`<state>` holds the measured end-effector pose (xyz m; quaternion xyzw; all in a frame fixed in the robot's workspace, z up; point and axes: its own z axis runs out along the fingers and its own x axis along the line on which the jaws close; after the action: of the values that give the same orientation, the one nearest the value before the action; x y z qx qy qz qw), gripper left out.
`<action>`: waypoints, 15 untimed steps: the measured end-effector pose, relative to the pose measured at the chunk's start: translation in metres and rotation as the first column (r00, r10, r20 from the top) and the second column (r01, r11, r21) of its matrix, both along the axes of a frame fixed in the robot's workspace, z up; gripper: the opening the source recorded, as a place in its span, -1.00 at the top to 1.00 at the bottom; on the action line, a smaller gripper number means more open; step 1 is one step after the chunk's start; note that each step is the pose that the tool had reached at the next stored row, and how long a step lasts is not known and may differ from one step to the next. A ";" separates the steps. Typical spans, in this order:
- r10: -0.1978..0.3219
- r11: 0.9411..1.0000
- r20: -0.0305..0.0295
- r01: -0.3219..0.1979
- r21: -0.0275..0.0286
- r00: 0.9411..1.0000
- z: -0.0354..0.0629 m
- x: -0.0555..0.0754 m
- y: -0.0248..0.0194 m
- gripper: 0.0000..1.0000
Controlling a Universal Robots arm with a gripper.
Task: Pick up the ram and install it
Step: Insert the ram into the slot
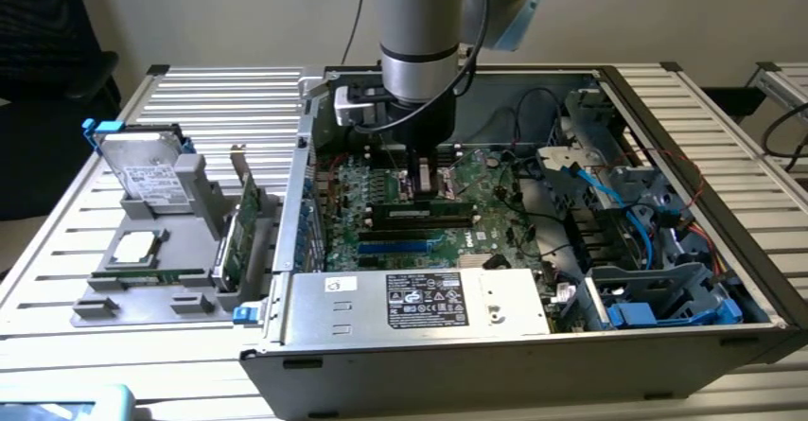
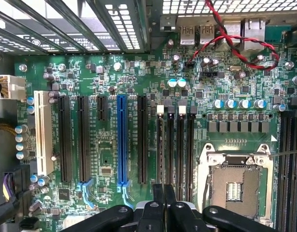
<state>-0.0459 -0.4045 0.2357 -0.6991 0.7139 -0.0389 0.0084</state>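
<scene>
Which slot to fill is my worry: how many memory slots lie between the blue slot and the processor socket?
4, side by side: first slot nearest the blue slot, second slot, third slot, fourth slot nearest the processor socket. The gripper hides one end of each.

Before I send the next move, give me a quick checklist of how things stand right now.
1. Ram standing in the grey holder outside the case: ok.
2. Gripper shut and holding nothing: ok.
3. Gripper near the ram: not ok, it hangs over the motherboard inside the case.
4. Memory slots free: cannot tell.
5. Red-black cable clear of those slots: ok.
</scene>
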 end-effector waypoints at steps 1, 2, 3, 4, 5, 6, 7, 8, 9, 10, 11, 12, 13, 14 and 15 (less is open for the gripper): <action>0.000 1.000 0.000 0.000 0.000 1.000 -0.0001 0.000 0.0000 0.76; 0.000 1.000 0.000 0.000 0.000 1.000 -0.0002 0.000 0.0000 0.76; 0.000 1.000 0.000 0.000 0.000 1.000 -0.0004 0.000 0.0000 0.76; 0.000 1.000 0.000 0.000 0.000 1.000 -0.0005 0.000 0.0000 0.76; 0.000 1.000 0.000 0.000 0.000 1.000 -0.0005 0.000 0.0000 0.76; 0.000 1.000 0.000 0.000 0.000 1.000 -0.0005 0.000 0.0000 0.76; 0.000 1.000 0.000 0.000 0.000 1.000 -0.0005 0.000 0.0000 0.76; 0.000 1.000 0.000 0.000 0.000 1.000 -0.0005 0.000 -0.0001 0.76; 0.000 1.000 0.000 0.000 0.000 1.000 -0.0005 0.000 -0.0006 0.76; 0.000 1.000 0.000 0.000 0.000 1.000 -0.0006 0.000 -0.0006 0.76; 0.000 1.000 0.000 0.000 0.000 1.000 -0.0006 0.000 -0.0005 0.76; 0.000 1.000 0.000 0.000 0.000 1.000 -0.0006 0.000 -0.0005 0.76; 0.000 1.000 0.000 0.000 0.000 1.000 -0.0006 0.000 -0.0005 0.76; 0.000 1.000 0.000 0.000 0.000 1.000 -0.0008 0.000 -0.0006 0.76; 0.000 1.000 0.000 0.000 0.000 1.000 -0.0009 0.000 -0.0006 0.76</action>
<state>-0.0459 -0.4052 0.2348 -0.6991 0.7139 -0.0389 0.0085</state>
